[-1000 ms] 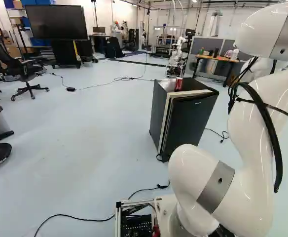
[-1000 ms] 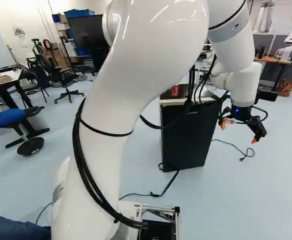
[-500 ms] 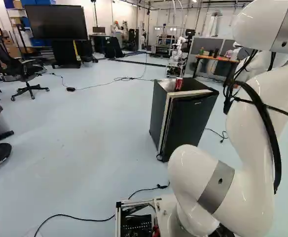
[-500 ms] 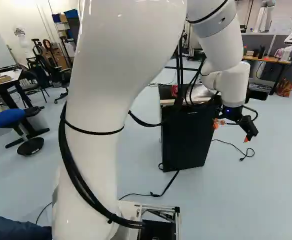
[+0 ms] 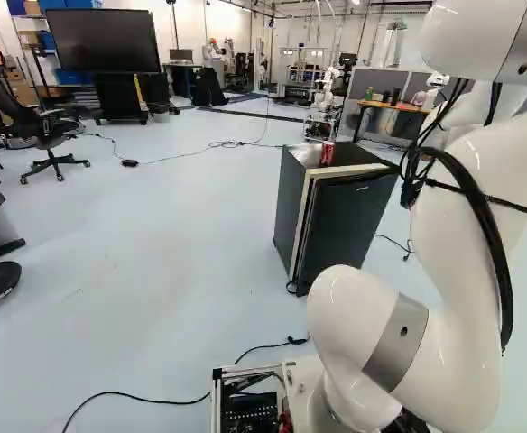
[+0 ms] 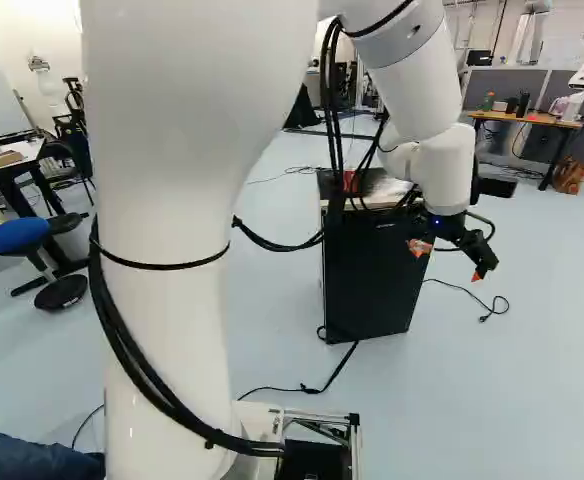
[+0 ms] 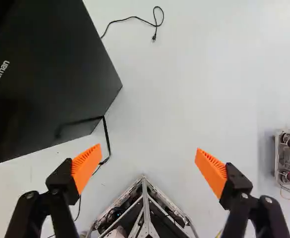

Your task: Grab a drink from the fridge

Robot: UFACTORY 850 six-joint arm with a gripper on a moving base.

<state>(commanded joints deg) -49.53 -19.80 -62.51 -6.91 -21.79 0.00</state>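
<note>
Jaws: where my gripper (image 6: 448,262) hangs near the fridge (image 5: 349,221), they stand wide open.
Pads (image 7: 87,164): orange, well apart, floor (image 7: 152,119) showing between them.
Can (image 5: 328,153): red, upright on the fridge's top.
Cable (image 7: 107,135): black, seen near one pad in my wrist view.

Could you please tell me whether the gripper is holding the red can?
No, the gripper has its fingers wide apart, and the red can stands on top of the fridge.

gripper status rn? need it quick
Gripper: open, jaws wide apart, nothing between them but a view of the floor and base frame; holding nothing.
</note>
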